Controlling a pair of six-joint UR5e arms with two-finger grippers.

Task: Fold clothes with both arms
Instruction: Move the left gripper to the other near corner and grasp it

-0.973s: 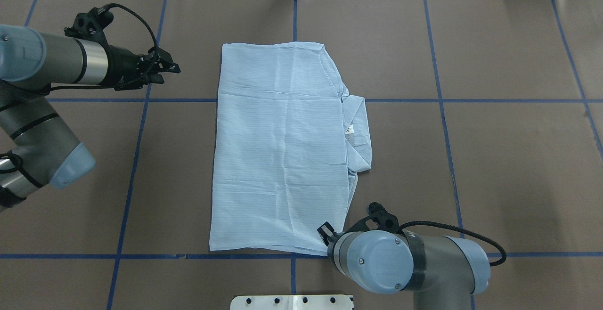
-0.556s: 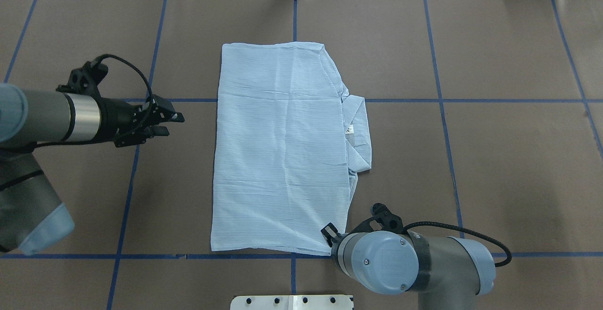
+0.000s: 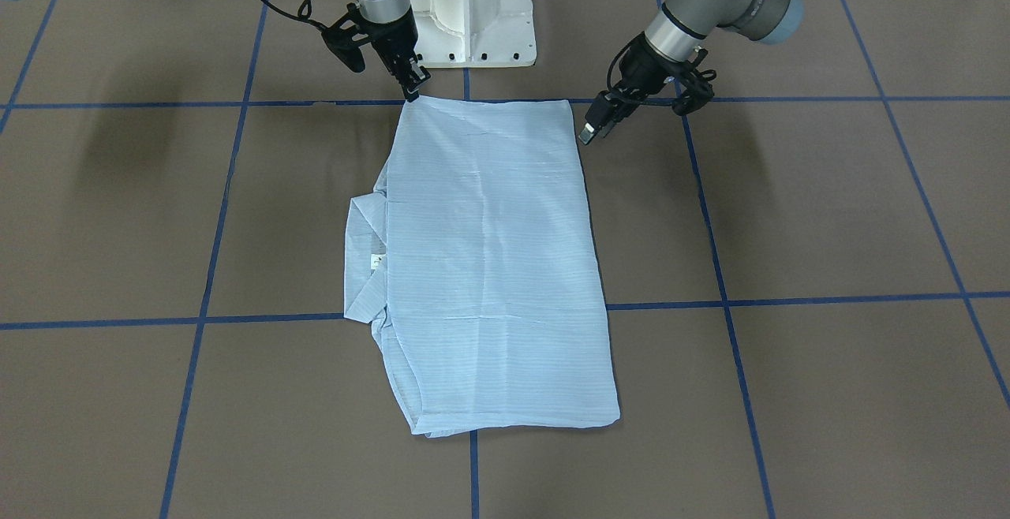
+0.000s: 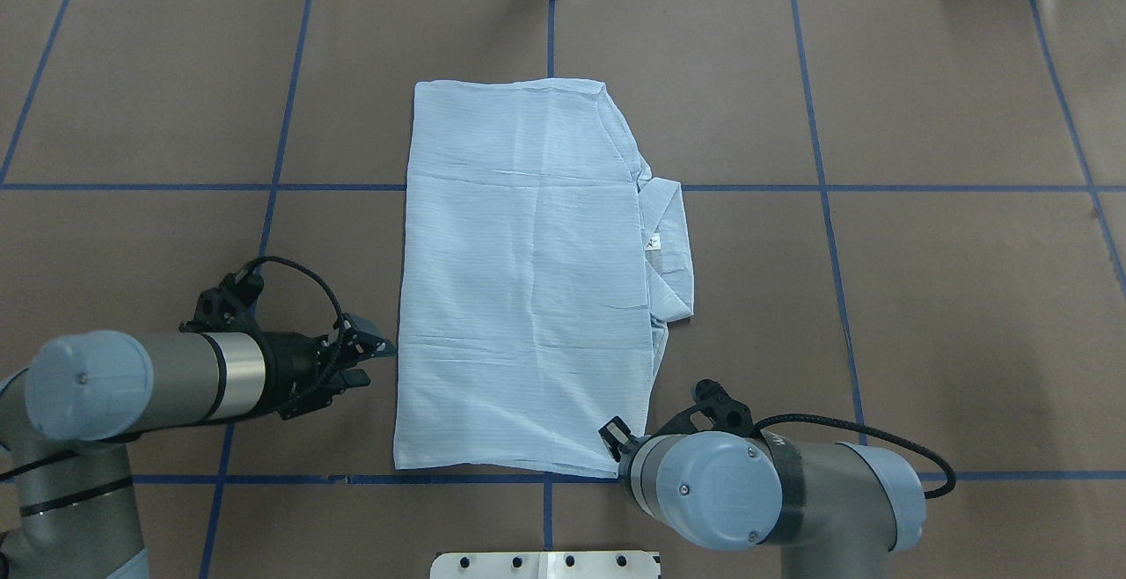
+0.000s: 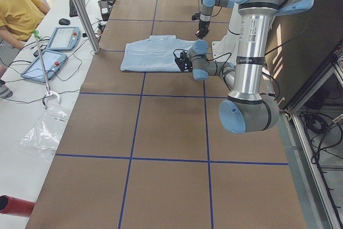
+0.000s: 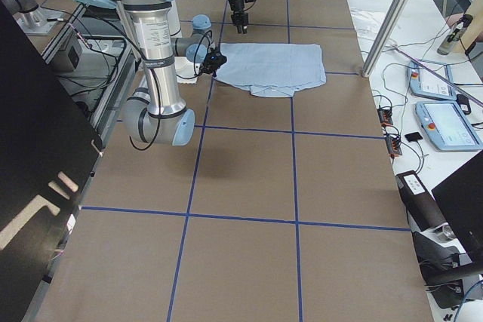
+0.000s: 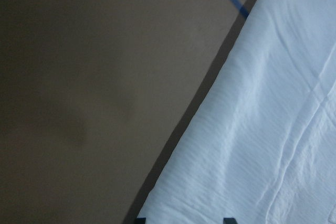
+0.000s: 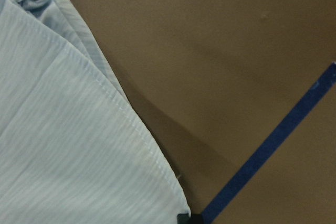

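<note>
The left gripper [image 4: 373, 363], spread and empty, sits beside the shirt [image 4: 528, 280] edge. The right gripper [image 3: 413, 88] is pinched together at its corner, grasp unconfirmed. Thin fabric may slip, skewing the fold.

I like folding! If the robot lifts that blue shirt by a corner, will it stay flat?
Probably not: the shirt looks thin and creased, so it should droop. It seems light. Its folded layers, visible at the edge, might slide apart.
</note>
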